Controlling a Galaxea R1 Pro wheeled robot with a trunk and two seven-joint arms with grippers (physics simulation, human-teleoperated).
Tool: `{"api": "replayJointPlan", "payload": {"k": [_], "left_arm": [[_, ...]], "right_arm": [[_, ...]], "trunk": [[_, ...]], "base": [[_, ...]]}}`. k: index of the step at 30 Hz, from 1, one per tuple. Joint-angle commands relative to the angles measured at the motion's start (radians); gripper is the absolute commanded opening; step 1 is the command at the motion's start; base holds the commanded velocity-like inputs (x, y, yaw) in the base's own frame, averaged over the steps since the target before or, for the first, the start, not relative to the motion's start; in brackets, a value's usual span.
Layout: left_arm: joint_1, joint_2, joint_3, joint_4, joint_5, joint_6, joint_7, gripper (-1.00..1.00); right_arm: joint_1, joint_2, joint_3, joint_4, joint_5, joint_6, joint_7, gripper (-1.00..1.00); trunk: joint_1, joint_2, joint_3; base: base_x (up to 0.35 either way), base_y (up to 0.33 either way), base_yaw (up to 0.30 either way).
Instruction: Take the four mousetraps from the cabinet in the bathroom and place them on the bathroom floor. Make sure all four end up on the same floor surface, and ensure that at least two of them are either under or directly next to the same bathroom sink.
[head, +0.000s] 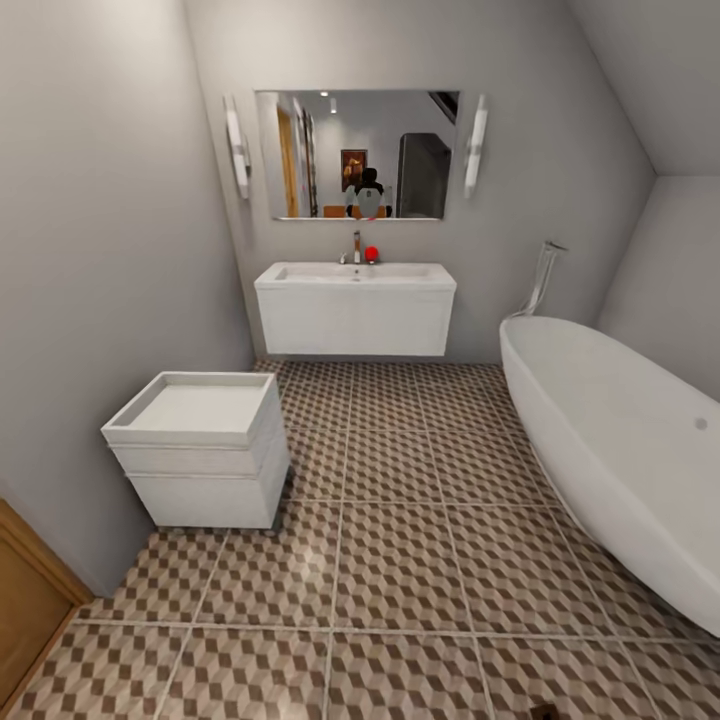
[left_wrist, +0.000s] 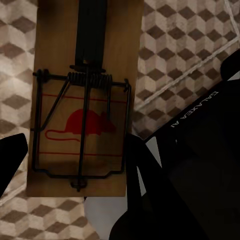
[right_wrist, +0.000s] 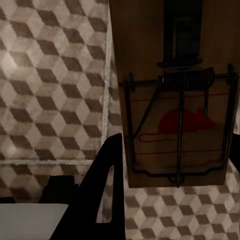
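Facing the sink (head: 355, 275) from the head view, the robot looks across the patterned floor (head: 400, 560), with a white square unit (head: 200, 450) to the left and a bathtub (head: 620, 440) to the right. No trap lies on the tiles here.

From the left wrist, a mousetrap (left_wrist: 82, 100) with a red mouse print sits between the left claw's (left_wrist: 75, 160) dark fingers (left_wrist: 11, 157), apparently gripped, above the tiles.

From the right wrist, a second trap (right_wrist: 175, 95) hangs likewise in the right claw (right_wrist: 172, 160), beside one finger (right_wrist: 107, 185).

Judging by this, two traps are carried and none placed; two remain unaccounted for.
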Motion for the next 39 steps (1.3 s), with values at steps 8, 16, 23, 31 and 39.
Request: {"api": "replayJointPlan", "payload": {"k": [8, 16, 23, 31, 39], "left_arm": [[-0.001, -0.001, -0.008, 0.003, 0.007, -0.008, -0.004, -1.00], [-0.001, -0.001, -0.008, 0.003, 0.007, -0.008, -0.004, -1.00], [-0.001, -0.001, -0.008, 0.003, 0.007, -0.008, -0.004, -1.00], [-0.001, -0.001, -0.008, 0.003, 0.007, -0.008, -0.004, -1.00], [-0.001, -0.001, -0.008, 0.003, 0.007, -0.008, -0.004, -1.00]], "right_arm": [[0.000, 0.000, 0.009, 0.000, -0.010, -0.002, 0.000, -1.00], [0.000, 0.000, 0.009, 0.000, -0.010, -0.003, 0.000, -1.00], [0.000, 0.000, 0.009, 0.000, -0.010, -0.003, 0.000, -1.00], [0.000, 0.000, 0.009, 0.000, -0.010, -0.003, 0.000, -1.00], [0.000, 0.000, 0.009, 0.000, -0.010, -0.004, 0.000, -1.00]], "trunk": [[0.001, 0.000, -0.001], [0.001, 0.000, -0.001], [0.001, 0.000, -0.001], [0.001, 0.000, -0.001], [0.001, 0.000, -0.001]], "base": [[0.335, 0.000, 0.000], [0.335, 0.000, 0.000], [0.335, 0.000, 0.000], [0.335, 0.000, 0.000], [0.335, 0.000, 0.000]]}}
